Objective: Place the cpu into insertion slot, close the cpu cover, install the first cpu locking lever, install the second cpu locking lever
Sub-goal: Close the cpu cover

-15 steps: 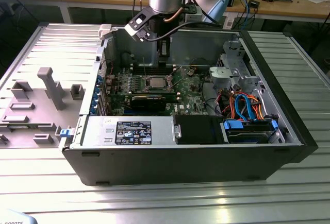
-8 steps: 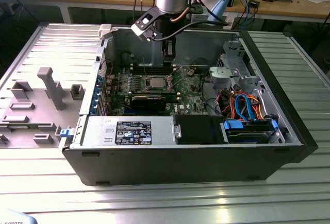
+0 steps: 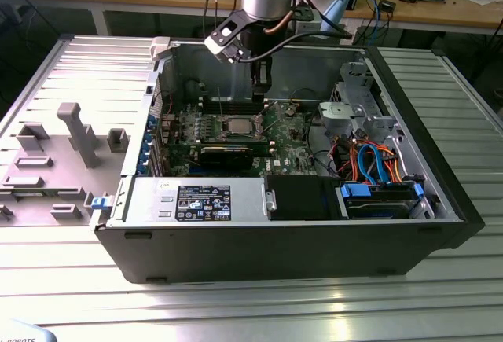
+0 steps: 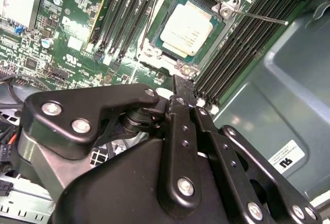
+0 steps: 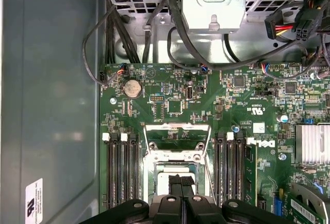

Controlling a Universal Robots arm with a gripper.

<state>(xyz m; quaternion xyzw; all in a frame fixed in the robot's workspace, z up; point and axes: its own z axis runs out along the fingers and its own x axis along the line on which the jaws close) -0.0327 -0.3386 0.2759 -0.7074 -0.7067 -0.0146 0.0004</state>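
On a ribbed metal surface [image 3: 251, 310] an open computer case [image 3: 275, 251] lies on its side, a black printed label [image 3: 203, 200] on its near housing. The cpu [image 4: 186, 28], a flat square with a dull silver top and faint unreadable print, lies face up in the insertion slot [image 4: 148, 54] of the green motherboard [image 4: 77, 33], its edges parallel to the long memory slots [image 4: 242, 44]. The gripper [image 4: 180, 82] hangs close above the socket's edge, jaws narrow and holding nothing; the cpu cover [image 5: 178, 126] seems to stand raised.

Open computer case [image 3: 275, 248] on ribbed metal table [image 3: 236, 303], hand [image 3: 261, 89] above green motherboard [image 3: 295, 144], near cpu [image 3: 236, 124]
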